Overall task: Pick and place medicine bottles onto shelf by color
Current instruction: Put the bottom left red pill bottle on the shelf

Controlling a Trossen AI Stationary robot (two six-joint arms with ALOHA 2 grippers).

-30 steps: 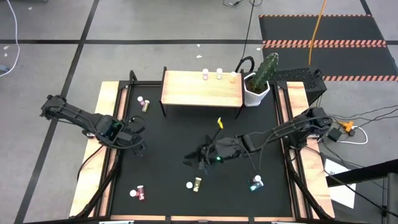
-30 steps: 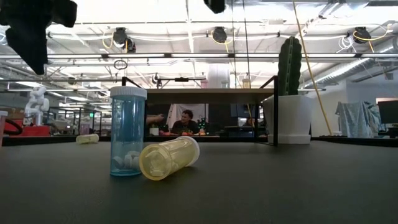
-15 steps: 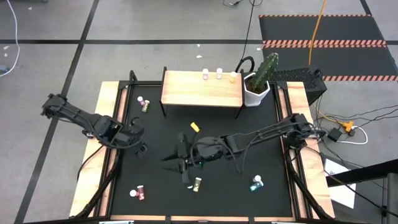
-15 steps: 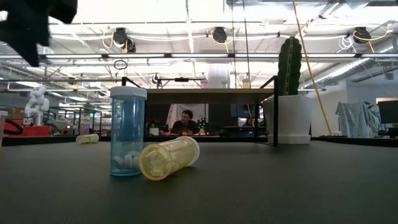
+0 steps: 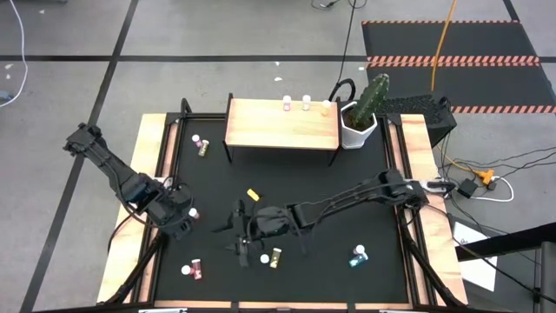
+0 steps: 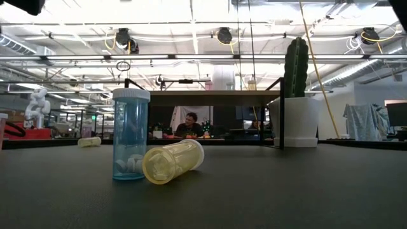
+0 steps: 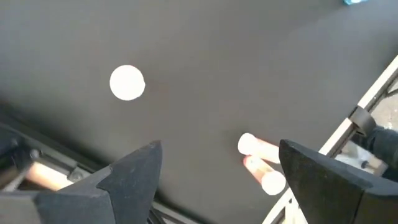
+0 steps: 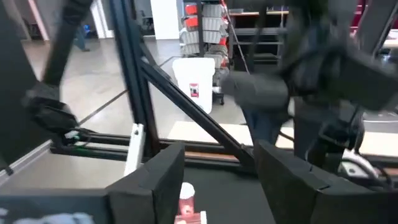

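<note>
With both claws empty and spread, left claw (image 5: 184,217) and right claw (image 5: 241,242), we should settle the right one squarely over the yellow medicine bottle (image 5: 275,256) lying on the tabletop (image 5: 347,191), far from the shelf (image 5: 282,123).

Bright overhead ceiling lights (image 6: 219,35), glare in the low view, motion-blurred right wrist view.

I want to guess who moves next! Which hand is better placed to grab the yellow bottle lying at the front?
Right, probably. The right hand sits open right beside the yellow bottle; the left hand is farther away, near the table's left edge.
</note>
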